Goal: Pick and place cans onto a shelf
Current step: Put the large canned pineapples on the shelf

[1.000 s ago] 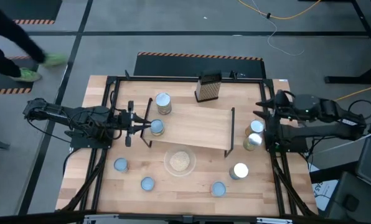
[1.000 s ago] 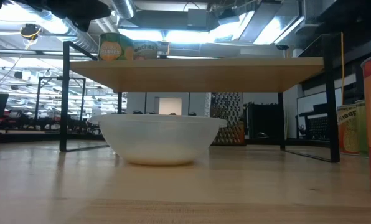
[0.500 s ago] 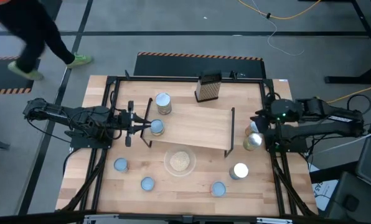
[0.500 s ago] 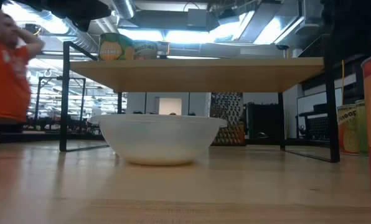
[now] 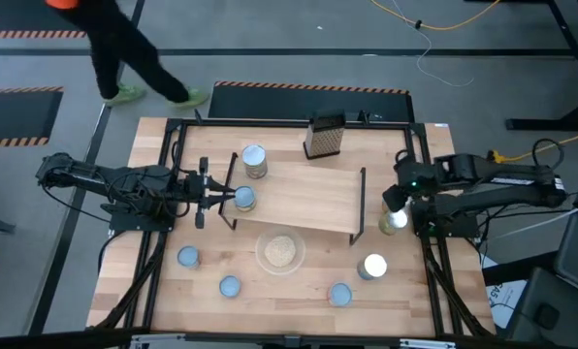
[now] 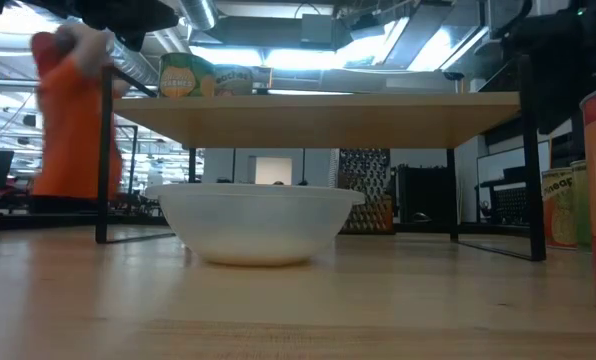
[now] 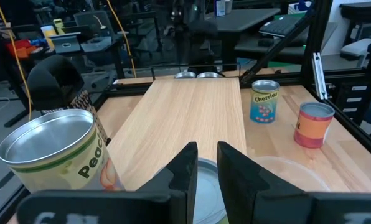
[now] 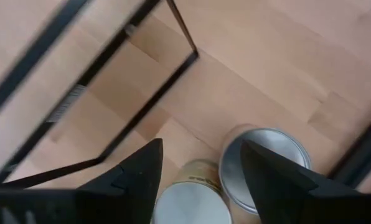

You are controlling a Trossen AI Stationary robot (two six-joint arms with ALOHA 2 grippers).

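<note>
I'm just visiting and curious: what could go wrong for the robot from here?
The right pincer hangs open above two cans standing close together by the shelf leg, so closing on one could knock over the other. The left pincer works at the shelf's edge; a can there might tip off.

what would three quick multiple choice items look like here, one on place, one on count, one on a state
1. Where is the box grater?
A. beyond the shelf's far edge
B. on the shelf
C. in the bowl

2. How many cans stand on the shelf?
A. none
B. two
C. five

3. How is the right tool?
A. shut on a can
B. open above two cans
C. resting in the bowl

Key: 1 A, the high view shows it on the table behind the shelf. 2 B, two cans sit at its left end. 3 B, the right wrist view shows spread fingers over two tops.
</note>
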